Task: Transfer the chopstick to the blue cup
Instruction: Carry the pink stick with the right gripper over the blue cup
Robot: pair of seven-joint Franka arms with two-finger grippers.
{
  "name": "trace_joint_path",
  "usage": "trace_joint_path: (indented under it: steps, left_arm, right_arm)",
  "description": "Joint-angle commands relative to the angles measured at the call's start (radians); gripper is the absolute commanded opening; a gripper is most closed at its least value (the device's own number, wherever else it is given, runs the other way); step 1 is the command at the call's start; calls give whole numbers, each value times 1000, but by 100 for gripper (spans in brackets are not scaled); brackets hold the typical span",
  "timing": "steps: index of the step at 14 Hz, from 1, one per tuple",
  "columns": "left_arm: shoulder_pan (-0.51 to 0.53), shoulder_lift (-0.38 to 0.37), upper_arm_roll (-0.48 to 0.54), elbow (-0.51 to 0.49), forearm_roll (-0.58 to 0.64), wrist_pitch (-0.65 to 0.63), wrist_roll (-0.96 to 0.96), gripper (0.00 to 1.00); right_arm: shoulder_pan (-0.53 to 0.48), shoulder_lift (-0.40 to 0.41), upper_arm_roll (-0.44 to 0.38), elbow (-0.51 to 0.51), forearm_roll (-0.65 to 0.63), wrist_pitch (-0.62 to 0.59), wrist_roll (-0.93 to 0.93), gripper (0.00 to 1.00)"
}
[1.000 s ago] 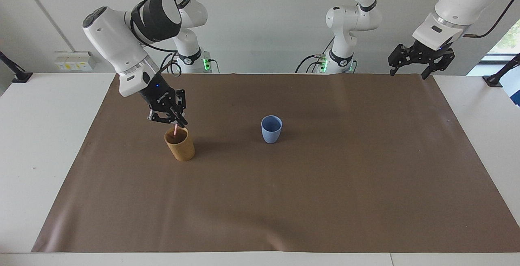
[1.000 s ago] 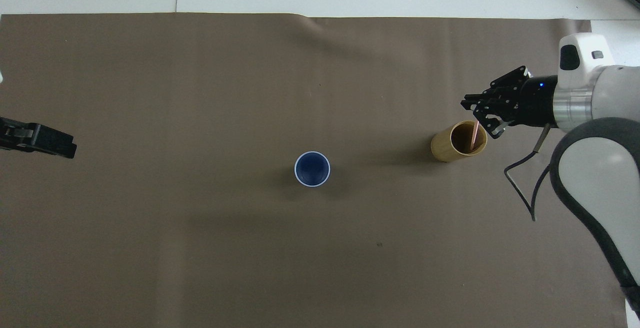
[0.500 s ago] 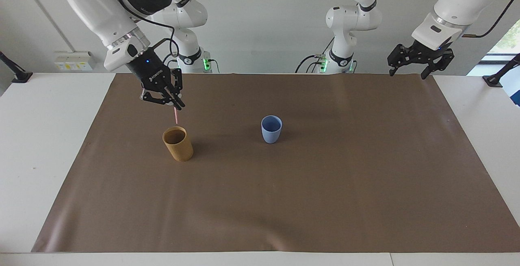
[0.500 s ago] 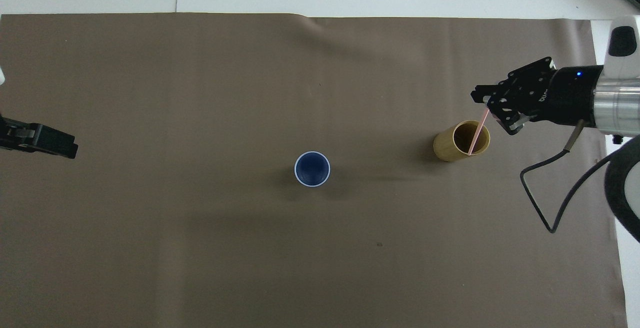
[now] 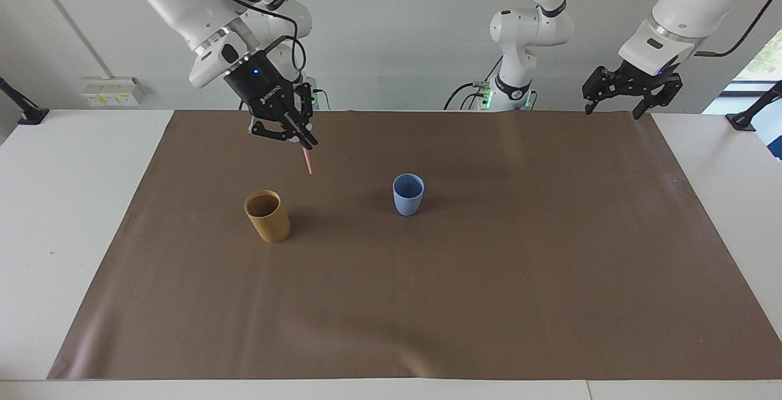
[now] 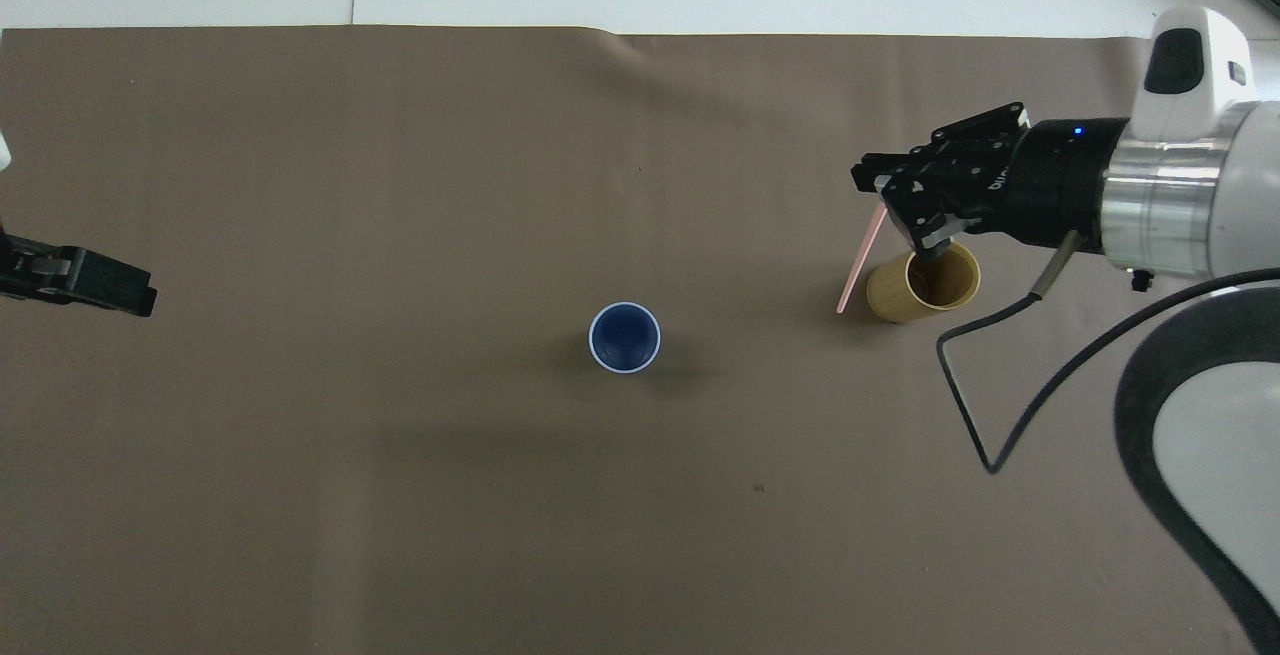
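Observation:
My right gripper (image 5: 303, 141) (image 6: 884, 197) is shut on a thin pale-pink chopstick (image 5: 307, 161) (image 6: 861, 260). It holds the stick in the air, hanging down over the mat between the tan cup and the blue cup, clear of both. The light-blue cup (image 5: 408, 193) (image 6: 624, 337) stands upright mid-mat with nothing showing in it. My left gripper (image 5: 613, 107) (image 6: 135, 297) waits raised at the left arm's end of the table, away from both cups.
A tan-brown cylindrical cup (image 5: 267, 215) (image 6: 924, 283) stands upright toward the right arm's end, nothing showing inside it. A brown mat (image 5: 427, 302) covers the white table (image 5: 73, 204).
My right gripper lifted the chopstick up out of the tan cup and carried it toward the blue cup. The left arm has stayed put.

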Motion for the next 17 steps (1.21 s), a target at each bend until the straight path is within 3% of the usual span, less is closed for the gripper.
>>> trace_joint_path:
  steps: [1,3,9,17]
  left_arm:
    - [-4,-22,1,-26,6,13,0,100]
    - [-4,-22,1,-27,6,13,0,100]
    - [-6,-22,1,-27,6,13,2,100]
    - [-6,-23,1,-27,6,7,0,100]
  right_arm:
    - [121,24,4,17,-89,92,233,0]
    - [186,55,6,19,-160,158,332,0]
    - [301,150,4,19,-176,373,375,0]
    - [306,191,9,-42,-211,373,286,0]
